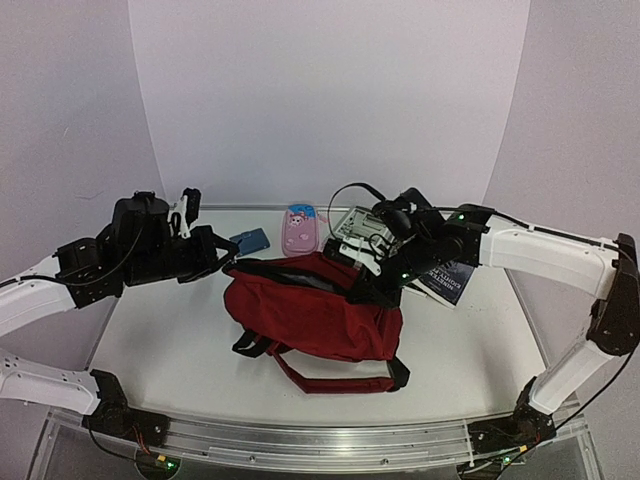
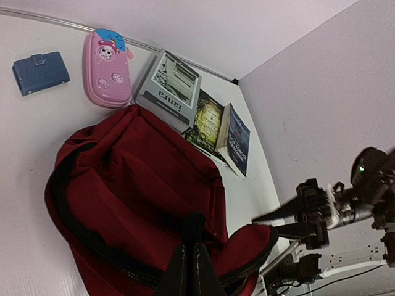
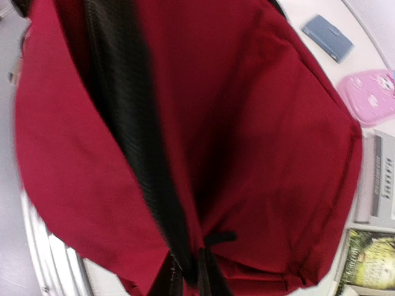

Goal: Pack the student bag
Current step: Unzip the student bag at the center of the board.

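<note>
The student bag (image 1: 310,320) is a dark red backpack lying in the middle of the table, with its black straps toward the front. It fills the left wrist view (image 2: 136,185) and the right wrist view (image 3: 259,123). My left gripper (image 1: 228,264) is at the bag's upper left edge, and its fingers (image 2: 188,265) are shut on a black loop of the bag. My right gripper (image 1: 368,290) is at the bag's right side. It (image 3: 191,277) is shut on the red fabric beside the black zip band.
A pink pencil case (image 1: 299,230) and a blue wallet (image 1: 250,240) lie behind the bag. A grey book (image 1: 358,232), a green book (image 2: 207,120) and a dark blue book (image 1: 447,280) lie at the back right, under the right arm. White walls stand behind.
</note>
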Action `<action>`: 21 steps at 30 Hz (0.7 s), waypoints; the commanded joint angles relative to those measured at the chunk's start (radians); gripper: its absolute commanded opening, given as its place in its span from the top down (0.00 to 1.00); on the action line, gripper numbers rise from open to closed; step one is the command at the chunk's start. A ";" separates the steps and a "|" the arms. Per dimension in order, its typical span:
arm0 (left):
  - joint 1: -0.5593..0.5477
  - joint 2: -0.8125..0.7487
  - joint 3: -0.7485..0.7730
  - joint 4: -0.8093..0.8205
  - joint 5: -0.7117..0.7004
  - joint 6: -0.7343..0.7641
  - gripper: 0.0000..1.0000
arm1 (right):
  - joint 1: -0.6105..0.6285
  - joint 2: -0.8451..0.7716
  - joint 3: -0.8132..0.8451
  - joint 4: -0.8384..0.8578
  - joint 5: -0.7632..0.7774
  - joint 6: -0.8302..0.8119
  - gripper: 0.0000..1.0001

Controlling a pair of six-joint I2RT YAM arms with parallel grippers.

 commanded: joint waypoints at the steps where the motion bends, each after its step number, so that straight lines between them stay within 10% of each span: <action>1: 0.009 0.041 0.057 0.121 0.062 0.045 1.00 | -0.045 -0.008 0.045 -0.099 -0.037 0.016 0.37; 7: -0.025 0.145 0.115 0.145 0.091 0.062 1.00 | -0.042 -0.006 0.211 -0.129 -0.204 0.142 0.09; 21: -0.043 0.205 0.147 0.189 0.125 0.039 1.00 | 0.118 0.197 0.425 -0.018 -0.113 0.329 0.08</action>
